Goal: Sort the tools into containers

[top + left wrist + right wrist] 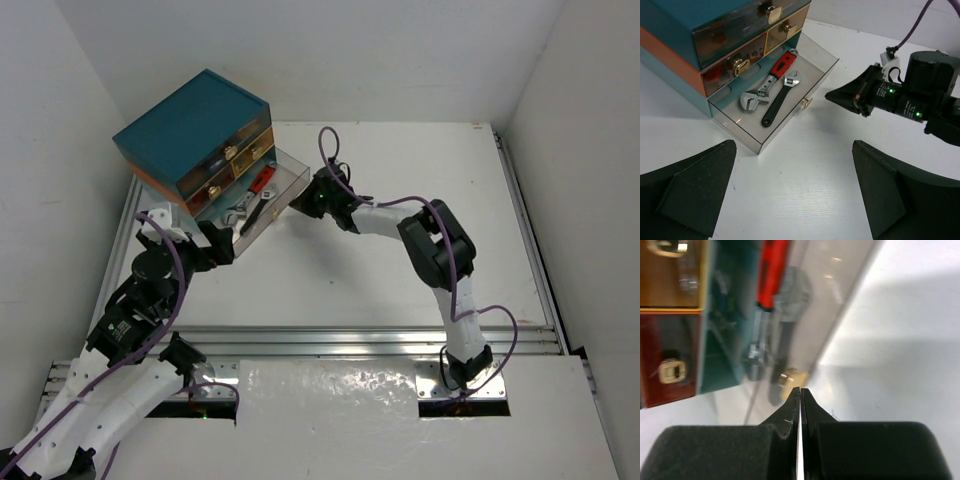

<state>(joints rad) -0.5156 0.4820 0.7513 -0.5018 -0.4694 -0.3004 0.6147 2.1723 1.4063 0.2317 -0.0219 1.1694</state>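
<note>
The cabinet (190, 125) sits at 10 o'clock on the table (400, 290), with its bottom drawer (812, 65) pulled out toward 4 o'clock. Two adjustable wrenches lie side by side on the drawer floor: the red wrench (767, 82) nearer the cabinet and the black wrench (780, 100) nearer the drawer front. The upper drawers are shut. The right gripper (800, 392) is at 4 o'clock of the drawer, jaws pressed together with nothing between them. Its tips point at the knob (790, 380), but whether they touch it cannot be told. The left gripper (794, 150) hovers at 7 o'clock of the drawer, jaws wide apart and empty, above bare table by the drawer's near corner.
</note>
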